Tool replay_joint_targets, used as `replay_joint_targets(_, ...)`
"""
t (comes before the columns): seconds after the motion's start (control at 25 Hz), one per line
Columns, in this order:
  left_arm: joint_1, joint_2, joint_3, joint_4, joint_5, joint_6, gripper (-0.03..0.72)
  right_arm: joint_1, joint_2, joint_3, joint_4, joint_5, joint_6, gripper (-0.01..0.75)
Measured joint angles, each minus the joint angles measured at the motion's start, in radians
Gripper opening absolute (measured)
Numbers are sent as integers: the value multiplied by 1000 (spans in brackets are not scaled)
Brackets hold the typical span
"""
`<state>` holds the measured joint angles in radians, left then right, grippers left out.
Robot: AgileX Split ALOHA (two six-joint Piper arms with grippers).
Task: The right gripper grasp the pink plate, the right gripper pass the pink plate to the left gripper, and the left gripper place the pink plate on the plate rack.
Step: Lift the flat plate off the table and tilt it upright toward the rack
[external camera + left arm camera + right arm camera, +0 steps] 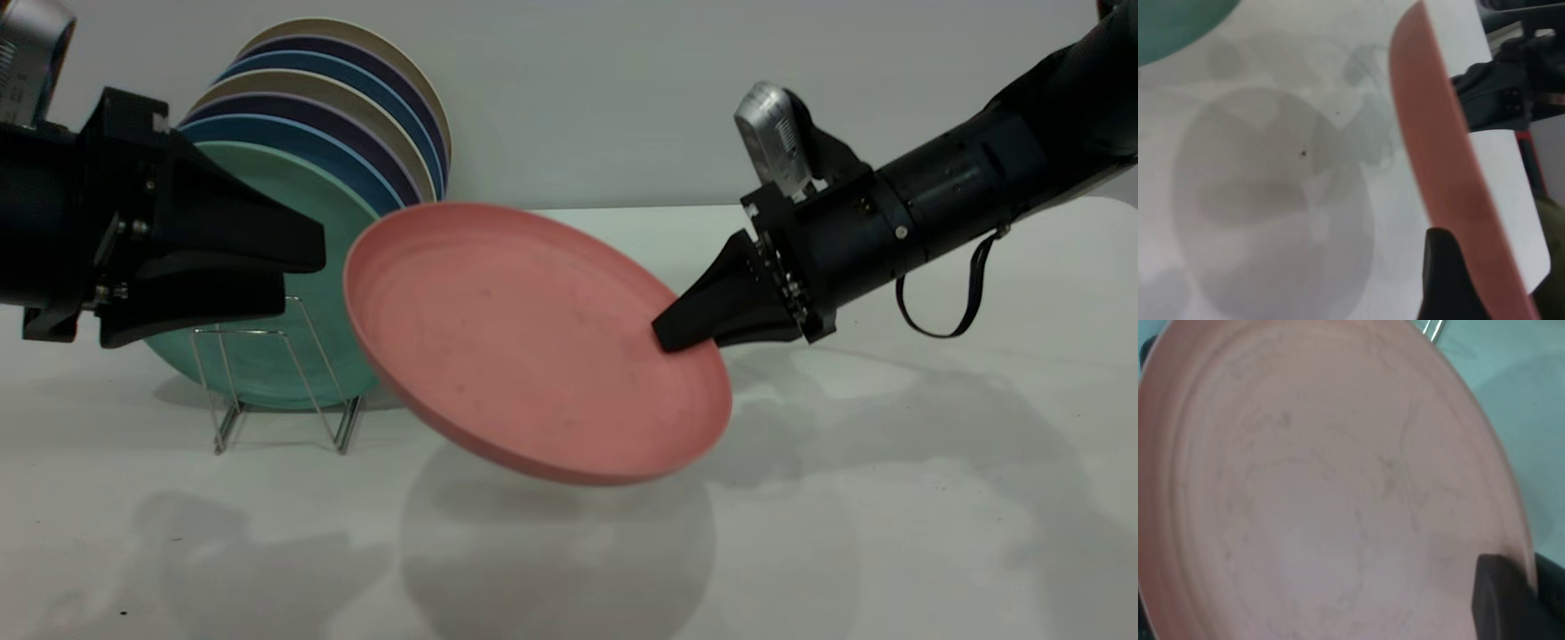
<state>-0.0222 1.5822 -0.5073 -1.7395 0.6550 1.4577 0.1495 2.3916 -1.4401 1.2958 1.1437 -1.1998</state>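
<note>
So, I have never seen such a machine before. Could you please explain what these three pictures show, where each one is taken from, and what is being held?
It is a robot with two black arms at a white table, each ending in a two-jaw gripper. The wide picture is from a camera facing both arms; the other two come from cameras on the wrists. The right gripper is shut on the rim of a round salmon-pink plate and holds it tilted above the table. The left gripper is open, close to the plate's opposite edge and not gripping it. Behind it a thin silver wire plate rack holds a row of upright plates, with a mint-green plate in front. The right wrist picture shows the pink plate's face close up.
</note>
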Motion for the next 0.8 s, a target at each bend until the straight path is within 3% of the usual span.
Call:
replay_joint_targets(0.24, 0, 0, 0, -7, -26, 1, 447, 8, -51, 0, 10, 1, 9, 13)
replay_joint_targets(0.56, 0, 11, 0, -9, -25, 6, 447, 90, -61, 0, 14, 4, 2, 13)
replay_joint_targets(0.8, 0, 11, 0, 22, 35, 6, 444, 64, -61, 0, -39, -45, 11, 15)
